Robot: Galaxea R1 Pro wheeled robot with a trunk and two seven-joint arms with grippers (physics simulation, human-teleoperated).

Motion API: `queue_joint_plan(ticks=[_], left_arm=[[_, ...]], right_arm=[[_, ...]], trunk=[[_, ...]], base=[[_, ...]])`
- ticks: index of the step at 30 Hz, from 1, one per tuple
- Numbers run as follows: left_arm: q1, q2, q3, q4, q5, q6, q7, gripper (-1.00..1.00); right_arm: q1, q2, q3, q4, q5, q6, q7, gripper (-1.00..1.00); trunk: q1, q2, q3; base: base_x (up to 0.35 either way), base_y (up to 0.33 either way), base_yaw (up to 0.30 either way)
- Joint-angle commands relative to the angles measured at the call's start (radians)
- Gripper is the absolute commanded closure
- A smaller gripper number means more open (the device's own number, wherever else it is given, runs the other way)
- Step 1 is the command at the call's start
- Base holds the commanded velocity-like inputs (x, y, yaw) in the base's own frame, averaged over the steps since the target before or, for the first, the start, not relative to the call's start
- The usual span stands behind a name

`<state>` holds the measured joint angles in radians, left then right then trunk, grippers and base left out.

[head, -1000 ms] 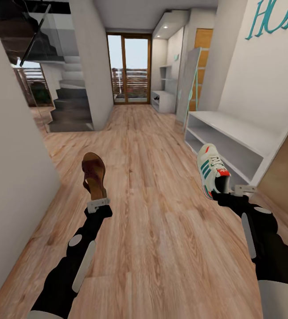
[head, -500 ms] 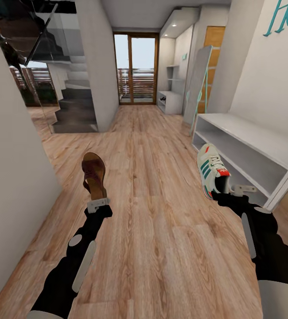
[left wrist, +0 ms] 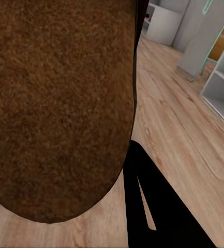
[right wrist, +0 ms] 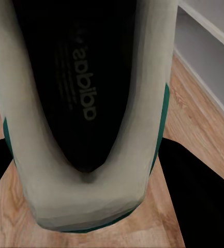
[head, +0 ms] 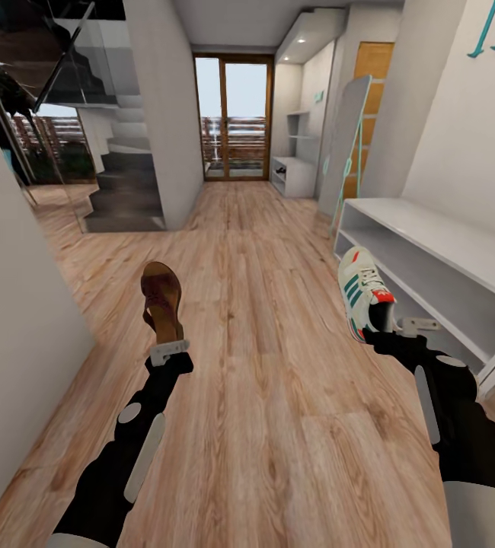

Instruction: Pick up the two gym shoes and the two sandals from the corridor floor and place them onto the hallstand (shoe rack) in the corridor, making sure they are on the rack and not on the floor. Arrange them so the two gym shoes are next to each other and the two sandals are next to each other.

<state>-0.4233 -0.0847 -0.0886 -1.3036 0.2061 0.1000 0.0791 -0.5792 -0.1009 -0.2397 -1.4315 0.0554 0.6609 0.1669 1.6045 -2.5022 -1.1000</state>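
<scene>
Head view: left gripper (head: 169, 352) clamps sandal (head: 162, 300) heel, right gripper (head: 400, 329) clamps sneaker (head: 365, 293) heel; both carried clear of floor (head: 278, 396). Rack (head: 297, 175) far right down corridor, likely destination.

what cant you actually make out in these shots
- Left gripper fingers: the sandal covers their tips in the head view.
- Right gripper fingers: the gym shoe hides them in the head view.
- Hallstand: too far and small to tell what its shelves hold.
- Near white shelf unit: its end is cut off by the picture's right edge.
</scene>
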Motion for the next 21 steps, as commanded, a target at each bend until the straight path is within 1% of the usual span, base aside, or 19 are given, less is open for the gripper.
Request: queue_joint_plan(ticks=[1, 7, 12, 21], left_arm=[[0.0, 0.0, -0.002, -0.002, 0.006, 0.006, 0.007, 1.0], [0.0, 0.0, -0.002, -0.002, 0.006, 0.006, 0.007, 1.0], [0.0, 0.0, -0.002, -0.003, 0.006, 0.006, 0.007, 1.0], [0.0, 0.0, -0.002, -0.003, 0.006, 0.006, 0.007, 1.0]], right_arm=[[-0.001, 0.0, -0.001, -0.001, 0.005, 0.005, 0.006, 1.0], [-0.001, 0.0, -0.001, -0.001, 0.005, 0.005, 0.005, 1.0], [-0.001, 0.0, -0.001, -0.001, 0.005, 0.005, 0.005, 1.0], [-0.001, 0.0, -0.001, -0.001, 0.005, 0.005, 0.005, 1.0]], trunk=[[0.0, 0.0, -0.001], [0.0, 0.0, -0.001], [0.0, 0.0, -0.001], [0.0, 0.0, -0.001]], base=[[0.345, 0.0, 0.0], [0.345, 0.0, 0.014], [0.345, 0.0, 0.163], [0.345, 0.0, 0.009]])
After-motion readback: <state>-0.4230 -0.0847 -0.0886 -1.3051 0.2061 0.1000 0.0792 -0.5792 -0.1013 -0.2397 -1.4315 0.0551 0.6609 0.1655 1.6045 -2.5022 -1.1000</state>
